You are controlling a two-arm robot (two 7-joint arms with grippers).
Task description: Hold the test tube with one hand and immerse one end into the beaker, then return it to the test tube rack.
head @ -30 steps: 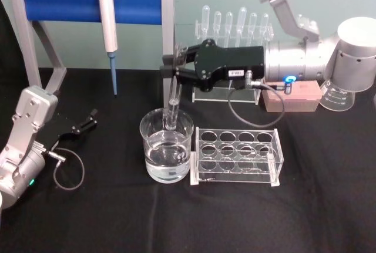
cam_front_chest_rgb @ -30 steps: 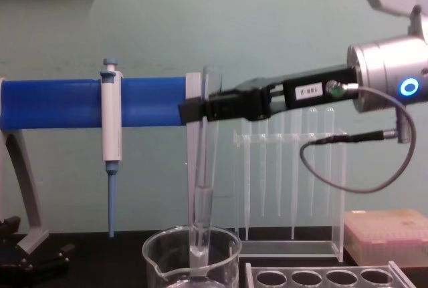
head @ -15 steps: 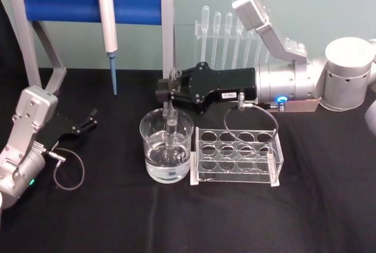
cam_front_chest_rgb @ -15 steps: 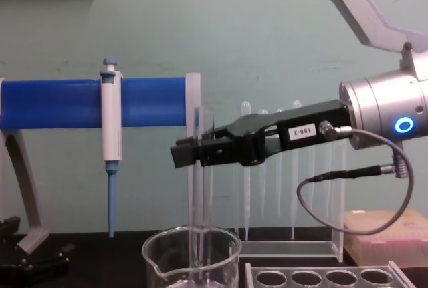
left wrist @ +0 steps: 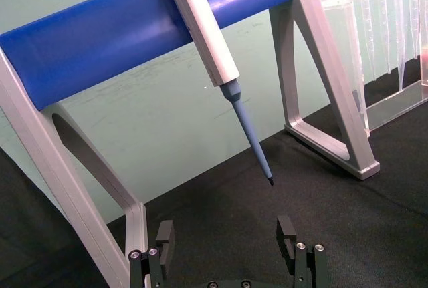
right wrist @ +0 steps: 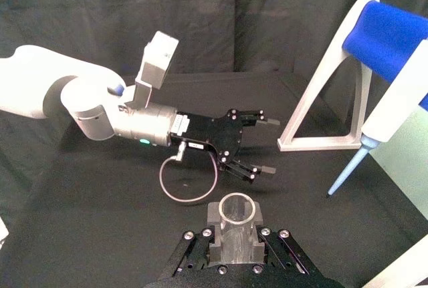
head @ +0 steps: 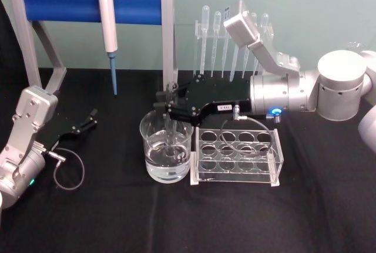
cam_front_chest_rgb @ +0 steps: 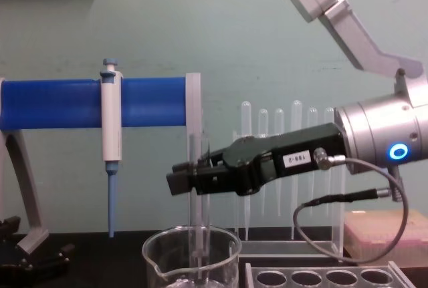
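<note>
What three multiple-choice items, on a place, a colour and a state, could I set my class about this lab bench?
1. Where is the lower end of the test tube? A inside the beaker; B lying flat; C raised far above everything.
2. What colour is the bar holding the pipettor? A red; B blue; C yellow.
3. How is the left gripper? A open, holding nothing; B shut on the test tube; C shut on the pipettor.
Key: 1 A, the right gripper holds the tube upright, its tip below the beaker's rim. 2 B, the bar is plainly blue. 3 A, its fingers stand apart with nothing between them.
</note>
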